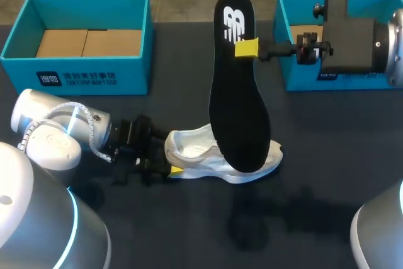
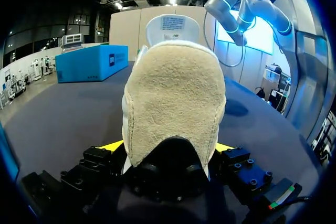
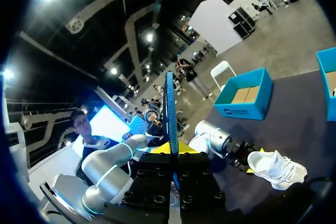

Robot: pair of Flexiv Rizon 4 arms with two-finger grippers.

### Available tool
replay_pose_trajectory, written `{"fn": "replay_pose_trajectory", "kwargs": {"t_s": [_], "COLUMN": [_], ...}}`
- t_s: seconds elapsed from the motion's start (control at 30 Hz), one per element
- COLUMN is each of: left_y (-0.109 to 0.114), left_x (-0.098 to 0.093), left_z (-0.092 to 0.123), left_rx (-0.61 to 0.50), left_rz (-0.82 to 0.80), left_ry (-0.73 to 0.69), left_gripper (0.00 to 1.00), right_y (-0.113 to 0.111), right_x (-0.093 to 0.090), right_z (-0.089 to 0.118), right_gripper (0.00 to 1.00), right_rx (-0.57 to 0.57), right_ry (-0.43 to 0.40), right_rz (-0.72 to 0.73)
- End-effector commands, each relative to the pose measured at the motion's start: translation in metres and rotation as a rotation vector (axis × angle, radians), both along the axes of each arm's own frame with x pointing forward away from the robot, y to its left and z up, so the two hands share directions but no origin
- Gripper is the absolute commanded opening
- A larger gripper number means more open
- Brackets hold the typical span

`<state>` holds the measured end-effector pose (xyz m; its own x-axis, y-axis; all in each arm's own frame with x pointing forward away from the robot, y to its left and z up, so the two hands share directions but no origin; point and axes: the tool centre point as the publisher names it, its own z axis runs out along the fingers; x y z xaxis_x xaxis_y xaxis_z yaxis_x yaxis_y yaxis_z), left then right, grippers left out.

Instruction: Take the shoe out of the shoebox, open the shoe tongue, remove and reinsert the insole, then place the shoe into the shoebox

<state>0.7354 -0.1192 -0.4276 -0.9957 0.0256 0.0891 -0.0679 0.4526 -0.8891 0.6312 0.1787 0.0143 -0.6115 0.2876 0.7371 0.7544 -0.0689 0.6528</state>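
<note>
L to R: left shoebox (image 1: 75,61) sits open at the far-left of the table (image 1: 327,149), cardboard inside, no shoe in it. In front of it the left gripper (image 1: 169,167) comes in low and is clamped on the heel of the white shoe (image 1: 195,152); wrist view shows the fleecy heel lining betw. both yellow tips. The shoe lies on its sole mid-table, toe pointing right.

The black insole (image 1: 239,111) is out of the shoe and held on end above it, logo end up, toe end well clear of the shoe. The right gripper (image 1: 247,48) pinches it near the logo end. The right shoebox (image 1: 302,80) is behind the right arm.

Handling: insole prob. light, thin and floppy, so it will likely bend when fed in; a pinch nearer the middle may steer the toe end better. Shoe upper looks soft; the heel is prob. the firmest hold.
</note>
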Motion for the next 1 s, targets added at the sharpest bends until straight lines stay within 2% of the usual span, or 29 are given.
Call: {"fn": "replay_pose_trajectory", "kwargs": {"t_s": [0.03, 0.33, 0.63, 0.87, 1.0], "left_y": [0.0, 0.01, 0.022, 0.024, 0.028], "left_x": [0.001, -0.001, 0.005, 0.009, 0.008], "left_z": [-0.003, 0.004, 0.018, 0.022, 0.031], "left_rx": [0.042, 0.16, 0.295, 0.403, 0.458], "left_rz": [-0.012, 0.004, 0.014, -0.034, -0.056], "left_ry": [0.014, 0.002, -0.033, -0.011, -0.002], "left_gripper": [1.0, 1.0, 1.0, 1.0, 1.0], "right_y": [0.003, 0.003, 0.003, 0.003, 0.003], "right_x": [-0.014, -0.014, -0.014, -0.014, -0.014], "right_z": [0.004, 0.004, 0.004, 0.004, 0.004], "right_gripper": [0.0, 0.0, 0.0, 0.0, 0.0], "right_rx": [0.025, 0.025, 0.025, 0.025, 0.025], "right_ry": [-0.014, -0.014, -0.014, -0.014, -0.014], "right_rz": [-0.049, -0.049, -0.049, -0.049, -0.049]}}
